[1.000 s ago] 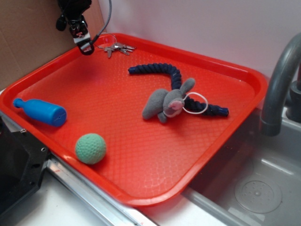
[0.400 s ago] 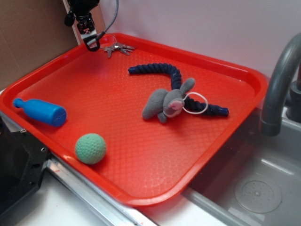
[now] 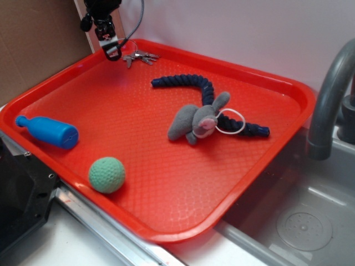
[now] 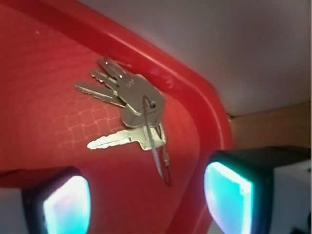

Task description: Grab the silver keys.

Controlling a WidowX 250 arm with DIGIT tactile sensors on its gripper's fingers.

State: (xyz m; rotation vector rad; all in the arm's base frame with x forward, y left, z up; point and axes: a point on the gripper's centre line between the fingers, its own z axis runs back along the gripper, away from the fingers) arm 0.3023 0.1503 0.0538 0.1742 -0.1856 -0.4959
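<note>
Red tray (image 3: 288, 94) holds silver keys (image 4: 131, 109) beside open-jawed gripper (image 3: 112, 52).

Claw (image 4: 146, 195) fingertips cut off below.

tray (image 3: 288, 91): 1
key bunch (image 3: 138, 56): 1
blue bottle (image 3: 47, 131): 1
green ball (image 3: 106, 174): 1
navy rope (image 3: 191, 83): 1
grey plush toy (image 3: 194, 122): 1

Black tool (image 3: 111, 54) with trailing grey cable (image 3: 133, 22), glowing cyan fingertips (image 4: 228, 195).
</note>
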